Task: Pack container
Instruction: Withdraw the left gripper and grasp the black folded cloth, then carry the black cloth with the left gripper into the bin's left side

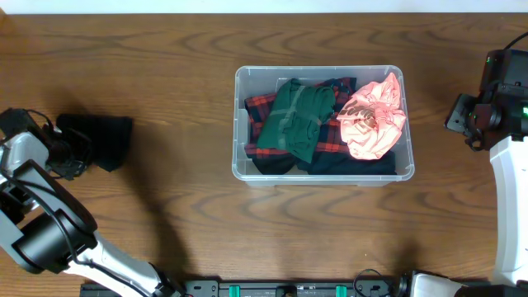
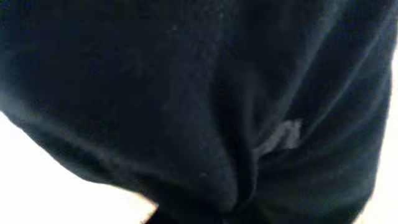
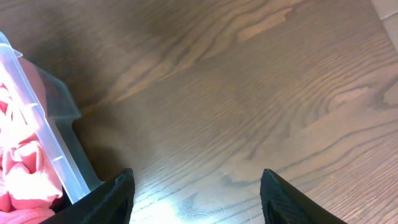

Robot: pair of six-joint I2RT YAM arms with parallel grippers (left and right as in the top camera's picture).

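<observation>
The container is a clear plastic bin with a rounded rim, standing upright a little right of the middle of the wooden surface. It is nearly full of clothes. A red-and-black plaid piece lies along the left side, a dark green garment is draped over the middle, and a crumpled pink garment fills the right end. Dark fabric shows beneath them at the front.

The right hand hovers over bare wood to the right of the bin, near its right end but apart from it, with its fingers spread wide and nothing between them.

The left hand is well apart from the bin at the far left edge, against a black cloth that lies on the surface. That cloth fills the left wrist view, and those fingers are nearly closed.
</observation>
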